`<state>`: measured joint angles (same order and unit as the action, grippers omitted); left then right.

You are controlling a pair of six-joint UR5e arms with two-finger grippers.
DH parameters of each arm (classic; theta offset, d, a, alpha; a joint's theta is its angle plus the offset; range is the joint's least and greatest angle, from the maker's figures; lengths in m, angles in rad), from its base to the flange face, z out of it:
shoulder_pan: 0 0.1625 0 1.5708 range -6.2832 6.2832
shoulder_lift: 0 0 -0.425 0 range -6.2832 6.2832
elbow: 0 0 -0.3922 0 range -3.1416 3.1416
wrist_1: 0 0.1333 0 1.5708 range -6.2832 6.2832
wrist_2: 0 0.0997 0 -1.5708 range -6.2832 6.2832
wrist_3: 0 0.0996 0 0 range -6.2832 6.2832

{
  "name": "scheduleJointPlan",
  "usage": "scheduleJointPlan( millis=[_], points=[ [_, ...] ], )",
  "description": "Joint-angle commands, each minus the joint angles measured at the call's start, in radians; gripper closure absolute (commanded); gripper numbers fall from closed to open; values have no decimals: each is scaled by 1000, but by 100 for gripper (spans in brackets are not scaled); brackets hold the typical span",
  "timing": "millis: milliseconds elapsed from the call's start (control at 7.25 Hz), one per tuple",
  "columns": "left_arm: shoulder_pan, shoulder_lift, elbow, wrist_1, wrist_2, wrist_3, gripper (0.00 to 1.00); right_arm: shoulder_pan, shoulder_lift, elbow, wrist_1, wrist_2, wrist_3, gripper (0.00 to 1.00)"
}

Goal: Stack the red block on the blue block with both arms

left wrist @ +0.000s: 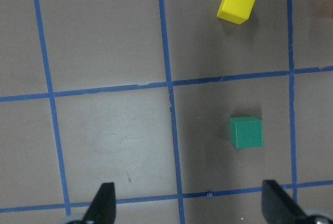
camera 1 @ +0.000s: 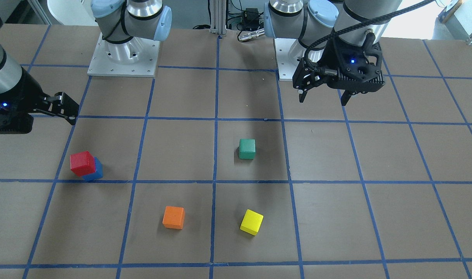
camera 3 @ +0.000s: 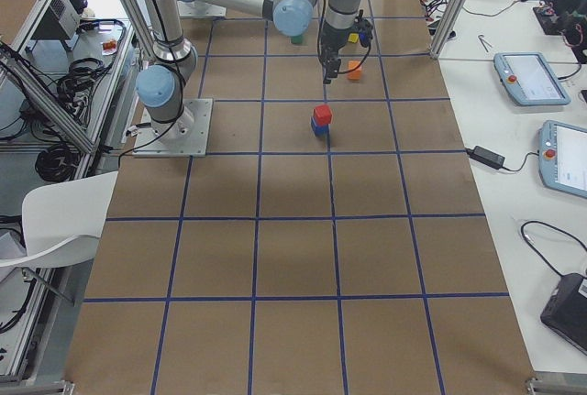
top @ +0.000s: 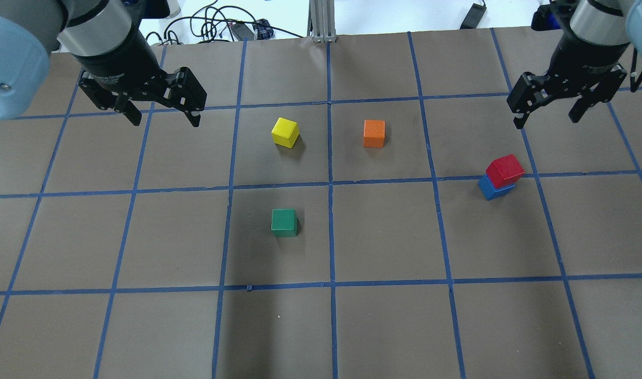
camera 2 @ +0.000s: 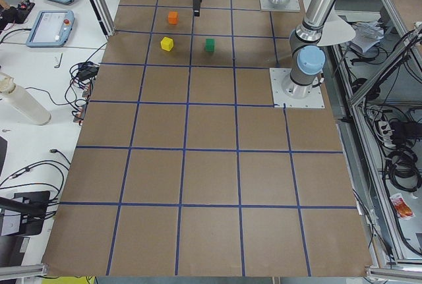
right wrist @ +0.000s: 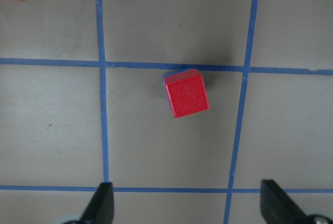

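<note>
The red block (top: 505,170) sits on top of the blue block (top: 492,189), turned a little against it, on the table's right side. The stack also shows in the front-facing view (camera 1: 82,163) and from above in the right wrist view (right wrist: 187,95), where only a blue sliver shows. My right gripper (top: 545,122) is open and empty, raised beyond the stack and apart from it. My left gripper (top: 166,122) is open and empty, raised over the far left of the table, far from the stack.
A green block (top: 284,222) sits near the table's middle. A yellow block (top: 285,131) and an orange block (top: 374,133) sit farther out. The arm bases (camera 1: 123,58) stand at the robot's edge. Blue tape lines grid the brown table.
</note>
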<state>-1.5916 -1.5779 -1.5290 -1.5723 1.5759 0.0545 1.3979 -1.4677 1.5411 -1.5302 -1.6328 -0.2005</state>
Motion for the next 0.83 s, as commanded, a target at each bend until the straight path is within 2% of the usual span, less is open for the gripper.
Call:
scheduleJointPlan(
  millis=[0, 690],
  points=[
    [1, 1, 0, 0, 0, 1, 0, 155, -31, -21, 41, -7, 239, 0],
    [2, 7, -6, 0, 1, 1, 0, 181, -52, -7, 32, 68, 277, 0]
  ],
)
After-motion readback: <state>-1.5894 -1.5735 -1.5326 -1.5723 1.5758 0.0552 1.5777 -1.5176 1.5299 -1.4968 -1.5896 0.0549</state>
